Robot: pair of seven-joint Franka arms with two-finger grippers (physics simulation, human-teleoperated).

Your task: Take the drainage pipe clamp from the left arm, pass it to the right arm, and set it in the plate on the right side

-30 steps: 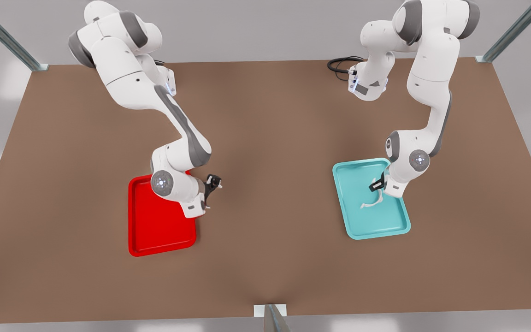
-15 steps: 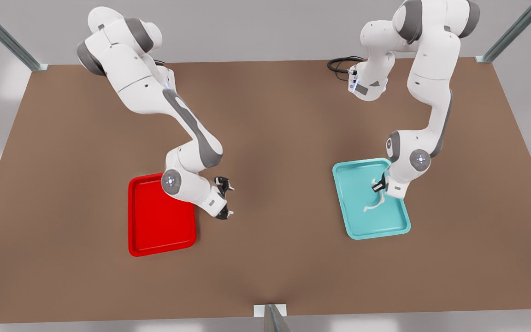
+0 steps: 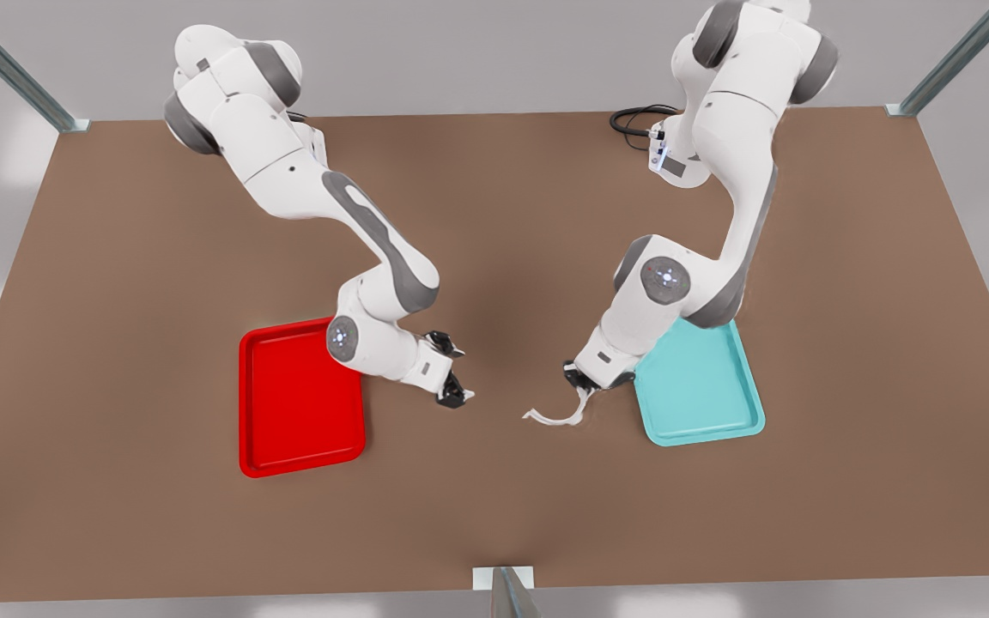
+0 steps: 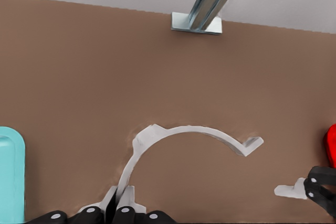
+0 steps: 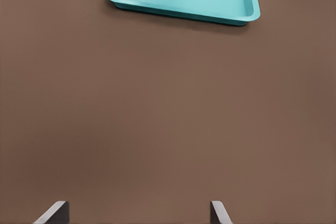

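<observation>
Two arms met mid-tabletop for the handover. The left gripper (image 3: 582, 384) pinched the drainage pipe clamp (image 3: 556, 415). The right gripper (image 3: 453, 372), spread wide, probably needed to close on it next.

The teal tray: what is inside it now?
The teal tray looks empty where visible; the left arm hides part of it. The clamp hangs outside, in the left gripper; the right gripper is open.

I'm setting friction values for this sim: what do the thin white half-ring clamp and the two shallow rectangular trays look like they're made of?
The thin white half-ring clamp, pinched in the left gripper: matte, uniform white with no gleam, probably plastic or painted sheet metal. The bright red tray and the teal tray: smooth moulded plastic by their look, with solid colour, rounded corners and soft sheen. The right gripper hovers open nearby.
</observation>
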